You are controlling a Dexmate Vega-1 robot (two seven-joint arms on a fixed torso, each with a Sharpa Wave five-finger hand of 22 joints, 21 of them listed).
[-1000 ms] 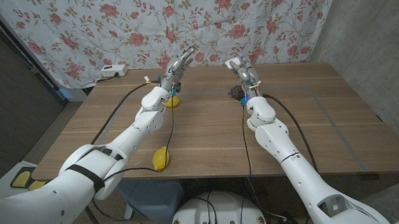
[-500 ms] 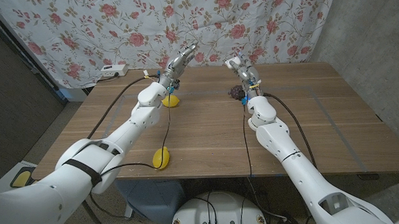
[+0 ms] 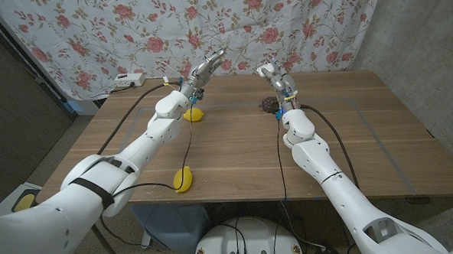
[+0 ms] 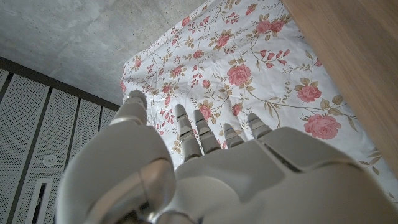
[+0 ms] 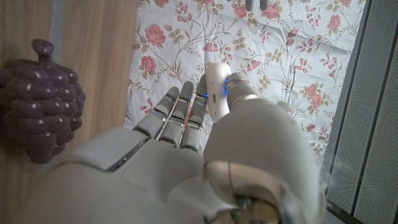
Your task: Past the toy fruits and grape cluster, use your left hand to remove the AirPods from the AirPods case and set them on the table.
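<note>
Floral curtain (image 3: 92, 29) hangs behind wooden counter (image 3: 235, 153). Left to right: yellow toy lemon (image 3: 183, 179) near the front edge, a second yellow toy fruit (image 3: 196, 114) beside the left arm, left hand (image 3: 206, 67) raised at the far edge, fingers straight and apart, holding nothing. Purple toy grape cluster (image 5: 38, 99) sits beside the right wrist. Right hand (image 3: 270, 73) pinches small white AirPods case (image 5: 217, 93) off the counter.

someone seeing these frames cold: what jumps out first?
Both white arms stretch across the wooden table toward the floral cloth behind it, the left hand and right hand raised near the far edge. The right hand pinches a white AirPods case. A purple grape cluster sits just beside that hand, with two yellow toy fruits, one by the left forearm and one near the front edge.
</note>
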